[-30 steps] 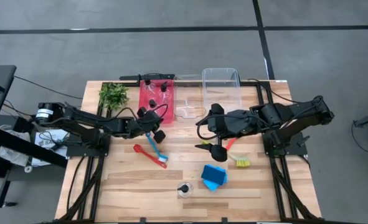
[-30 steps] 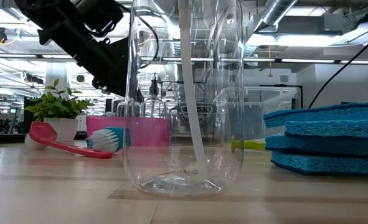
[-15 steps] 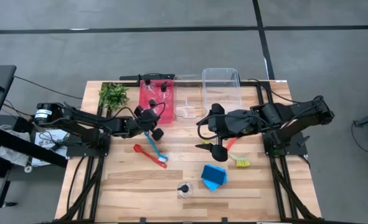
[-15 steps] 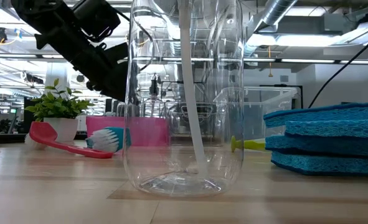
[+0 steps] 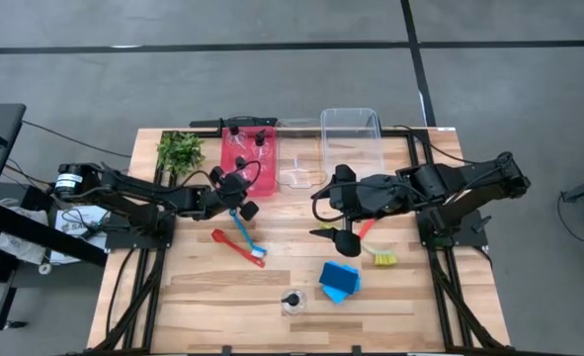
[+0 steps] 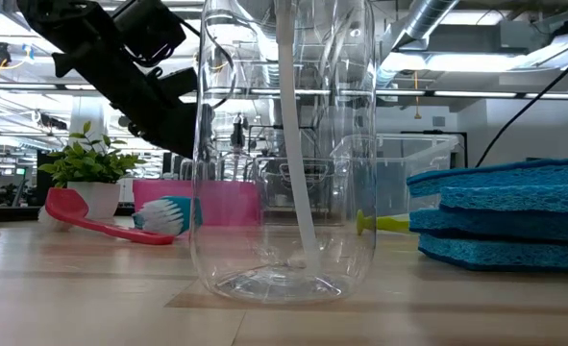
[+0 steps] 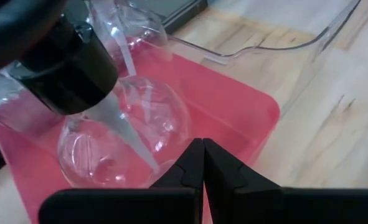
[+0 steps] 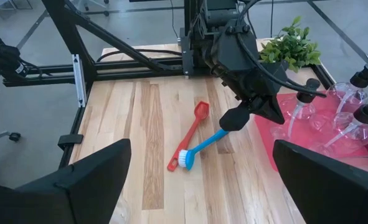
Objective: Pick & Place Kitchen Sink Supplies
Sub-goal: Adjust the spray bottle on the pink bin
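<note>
High view: the left gripper (image 5: 240, 190), its jaws clenched on nothing, is held over the near edge of the red bin (image 5: 246, 170), where three clear bottles (image 5: 240, 146) are stood, and a fourth bottle (image 5: 293, 301) is left near the table's front by the blue sponges (image 5: 339, 281). The right gripper (image 5: 333, 235) is held spread wide and empty above the wood beside the yellow-green brush (image 5: 382, 256), while the red brush (image 5: 234, 247) and blue brush (image 5: 243, 228) are crossed between the arms.

Two matte black jointed arms, each wrapped in looping black cables. The left claw (image 5: 240, 193) has broad flat black fingers; the right claw (image 5: 337, 237) has broad flat black fingers.
</note>
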Motion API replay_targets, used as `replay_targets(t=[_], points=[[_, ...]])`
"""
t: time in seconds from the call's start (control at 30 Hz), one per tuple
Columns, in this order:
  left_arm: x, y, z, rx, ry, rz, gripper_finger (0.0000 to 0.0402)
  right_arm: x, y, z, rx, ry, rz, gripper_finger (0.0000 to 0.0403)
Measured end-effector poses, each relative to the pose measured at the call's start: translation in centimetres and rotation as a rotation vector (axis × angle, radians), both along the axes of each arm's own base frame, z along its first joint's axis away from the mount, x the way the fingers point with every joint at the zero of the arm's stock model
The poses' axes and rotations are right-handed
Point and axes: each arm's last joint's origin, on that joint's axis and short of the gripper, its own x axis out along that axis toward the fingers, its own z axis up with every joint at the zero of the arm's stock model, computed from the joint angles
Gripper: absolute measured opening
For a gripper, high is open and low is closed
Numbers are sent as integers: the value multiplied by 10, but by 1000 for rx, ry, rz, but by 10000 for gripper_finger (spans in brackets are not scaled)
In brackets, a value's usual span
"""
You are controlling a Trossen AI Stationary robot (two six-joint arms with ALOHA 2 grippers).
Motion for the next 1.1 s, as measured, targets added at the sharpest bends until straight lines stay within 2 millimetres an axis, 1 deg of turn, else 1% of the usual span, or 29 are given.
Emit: replay_targets(t=[0.63, 0.87, 1.0, 1.1], points=[[-7, 1, -5, 58, 111, 33, 4, 0, 0, 0, 0, 0, 0, 385], [-7, 1, -5, 75, 131, 20, 4, 0, 0, 0, 0, 0, 0, 385], [-9, 1, 0, 109, 140, 18, 5, 0, 0, 0, 4, 0, -2, 386], [-13, 3, 10, 140, 121, 22, 6, 0, 0, 0, 4, 0, -2, 386]])
